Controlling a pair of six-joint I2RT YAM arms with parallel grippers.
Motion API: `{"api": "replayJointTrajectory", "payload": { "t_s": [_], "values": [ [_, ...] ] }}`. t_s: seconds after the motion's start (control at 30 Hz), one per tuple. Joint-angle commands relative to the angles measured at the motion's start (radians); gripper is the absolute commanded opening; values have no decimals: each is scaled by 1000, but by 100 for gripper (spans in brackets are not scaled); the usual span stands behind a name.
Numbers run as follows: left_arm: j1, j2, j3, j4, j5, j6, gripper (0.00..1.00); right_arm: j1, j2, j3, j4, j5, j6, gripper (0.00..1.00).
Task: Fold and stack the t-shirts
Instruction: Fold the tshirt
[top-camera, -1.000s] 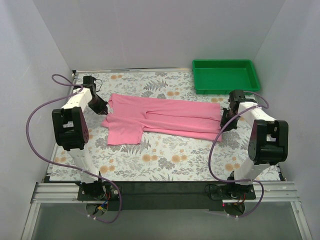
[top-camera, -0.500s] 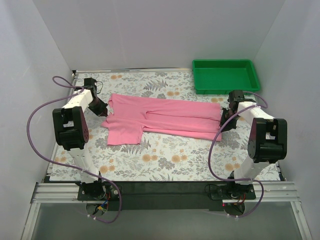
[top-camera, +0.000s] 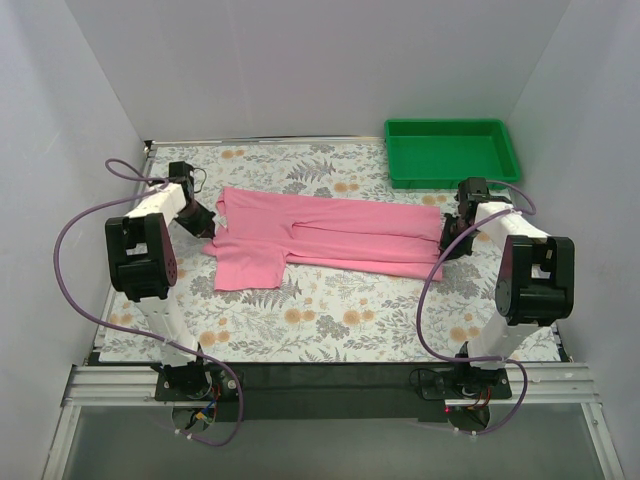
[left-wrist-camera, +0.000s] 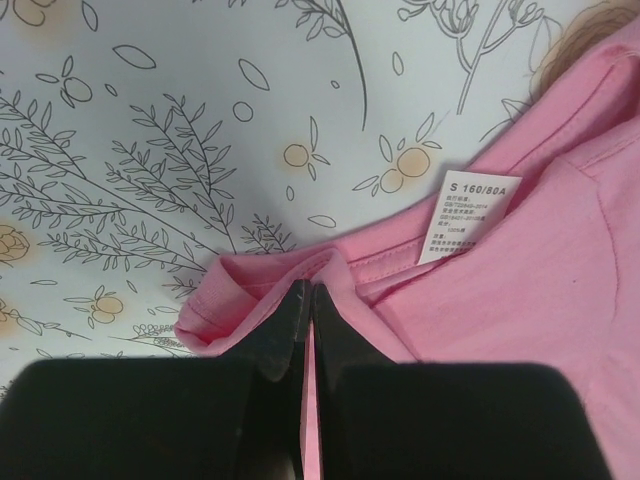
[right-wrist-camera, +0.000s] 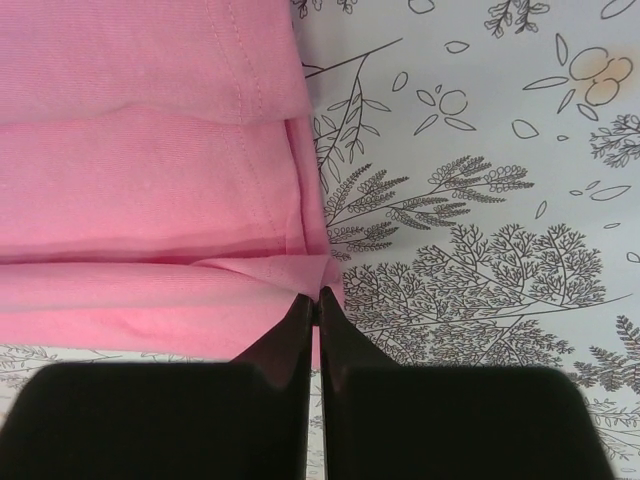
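A pink t-shirt (top-camera: 320, 235) lies folded lengthwise across the middle of the floral table, neck end at the left, hem end at the right. My left gripper (top-camera: 205, 222) is shut on the shirt's neck-end edge; the left wrist view shows pink cloth (left-wrist-camera: 260, 290) pinched between the black fingers (left-wrist-camera: 340, 340), with a white size label (left-wrist-camera: 470, 215) close by. My right gripper (top-camera: 447, 244) is shut on the hem-end corner; the right wrist view shows the pink fabric (right-wrist-camera: 150, 200) bunched at the fingertips (right-wrist-camera: 295, 330).
A green plastic tray (top-camera: 452, 150) stands at the back right of the table, with nothing in it. The floral tablecloth (top-camera: 330, 320) runs in front of the shirt. White walls close in the left, back and right sides.
Both grippers stay shut on the shirt's ends. The left gripper has shifted slightly towards the front and the right gripper slightly; the shirt looks much the same.
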Motion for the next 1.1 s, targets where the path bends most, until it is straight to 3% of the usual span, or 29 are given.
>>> {"api": "replayJointTrajectory", "payload": {
  "t_s": [0.0,0.13,0.23,0.27,0.33,0.43,0.5,0.57,0.73,0.93,1.07],
  "values": [
    [13,-67,-17,29,-54,-17,0,-9,13,40,28,-1,-21,6],
    [13,-73,-29,39,-59,-22,0,-9,35,32,42,-13,-29,9],
    [13,-84,-29,47,-63,-16,9,-9,35,41,42,-30,-35,18],
    [13,-99,-28,49,-65,-10,21,-9,30,44,41,-32,-36,23],
    [13,-118,-16,47,-72,15,32,-9,4,58,40,-38,-39,38],
    [12,-175,-23,32,-79,42,49,-6,-51,63,37,-52,-45,52],
    [9,-231,-43,18,-77,72,69,1,-80,57,36,-67,-52,56],
    [0,-277,-107,13,-57,102,79,12,-123,35,37,-75,-55,59],
    [-45,-417,-267,-5,0,110,81,50,-197,-28,42,-104,-53,60],
    [-135,-449,-408,-10,17,75,81,93,-246,-78,53,-127,-59,60],
    [-158,-428,-439,-20,-29,47,72,122,-260,-95,57,-136,-53,60]
  ]
}}
